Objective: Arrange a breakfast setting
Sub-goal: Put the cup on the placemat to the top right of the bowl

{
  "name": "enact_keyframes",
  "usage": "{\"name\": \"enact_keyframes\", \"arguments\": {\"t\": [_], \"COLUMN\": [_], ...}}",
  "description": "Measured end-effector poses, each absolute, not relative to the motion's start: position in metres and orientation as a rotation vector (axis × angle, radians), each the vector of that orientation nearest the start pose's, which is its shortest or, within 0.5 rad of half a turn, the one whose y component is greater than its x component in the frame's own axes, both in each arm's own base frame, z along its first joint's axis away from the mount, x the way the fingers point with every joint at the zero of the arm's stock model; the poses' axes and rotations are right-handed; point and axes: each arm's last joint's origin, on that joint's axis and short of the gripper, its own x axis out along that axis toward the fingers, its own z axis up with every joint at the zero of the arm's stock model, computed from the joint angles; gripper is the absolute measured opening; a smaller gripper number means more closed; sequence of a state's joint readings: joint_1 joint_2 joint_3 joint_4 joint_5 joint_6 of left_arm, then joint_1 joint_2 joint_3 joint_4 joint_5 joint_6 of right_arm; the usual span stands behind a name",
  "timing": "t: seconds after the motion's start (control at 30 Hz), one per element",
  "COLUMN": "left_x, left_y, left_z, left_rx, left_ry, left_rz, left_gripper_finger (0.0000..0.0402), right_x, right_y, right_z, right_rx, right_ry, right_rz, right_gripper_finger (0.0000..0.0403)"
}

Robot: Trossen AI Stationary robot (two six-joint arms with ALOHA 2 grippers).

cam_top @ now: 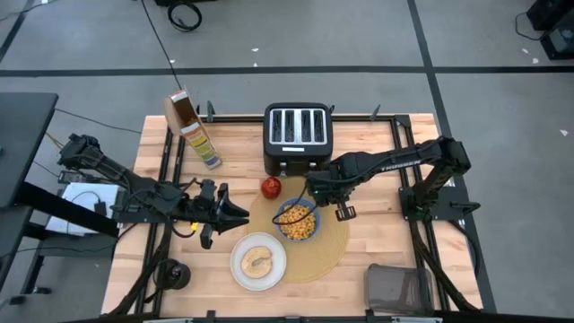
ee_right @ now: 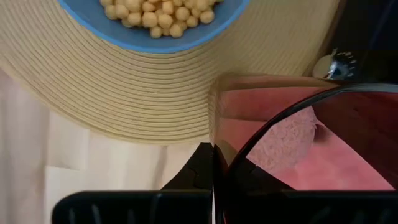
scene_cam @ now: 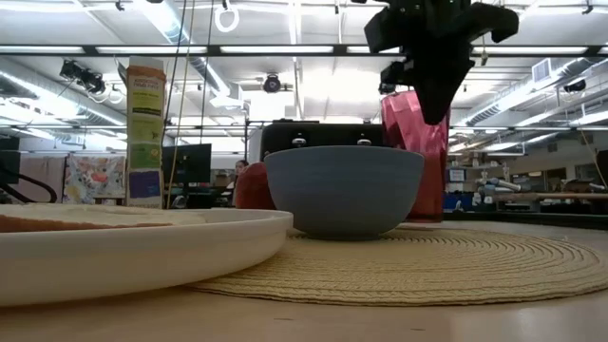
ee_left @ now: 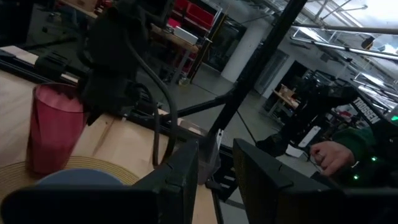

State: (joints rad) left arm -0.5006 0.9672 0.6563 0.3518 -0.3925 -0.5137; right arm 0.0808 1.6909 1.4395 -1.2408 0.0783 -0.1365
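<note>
Two hands in your view: right hand (ee_right: 212, 155) pinches the red cup's (ee_right: 311, 155) rim, cup standing at the placemat's (cam_top: 327, 247) edge behind the bowl (cam_top: 297, 220); left hand (cam_top: 240, 213) hovers slightly spread beside the plate (cam_top: 258, 261).

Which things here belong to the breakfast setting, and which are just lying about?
Part of the job:
- round tan placemat
- blue bowl of cereal
- white plate with a bread slice on it
- red apple
- translucent red cup
- right claw, shut on the cup's rim

Lying about:
- black four-slot toaster
- cereal box
</note>
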Motion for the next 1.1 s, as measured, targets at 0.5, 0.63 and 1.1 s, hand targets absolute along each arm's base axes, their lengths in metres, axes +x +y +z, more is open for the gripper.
{"name": "enact_keyframes", "arguments": {"t": [0.5,0.63,1.1], "left_x": [0.1948,0.1948,0.1948], "left_y": [-0.0947,-0.0947,-0.0947], "left_z": [0.3062,0.3061,0.3062], "left_rx": [-0.527,-0.527,-0.534], "left_ry": [-0.001,0.0,0.0], "left_rz": [-0.117,-0.116,-0.116], "left_gripper_finger": [0.0107,0.0107,0.0107], "right_x": [0.3115,0.3123,0.3117], "right_y": [0.0235,0.0236,0.0236], "right_z": [0.2573,0.2575,0.2576], "right_rx": [-0.196,-0.191,-0.192], "right_ry": [1.494,1.485,1.49], "right_rz": [0.103,0.099,0.056], "right_gripper_finger": [0.0013,0.0018,0.0098]}}
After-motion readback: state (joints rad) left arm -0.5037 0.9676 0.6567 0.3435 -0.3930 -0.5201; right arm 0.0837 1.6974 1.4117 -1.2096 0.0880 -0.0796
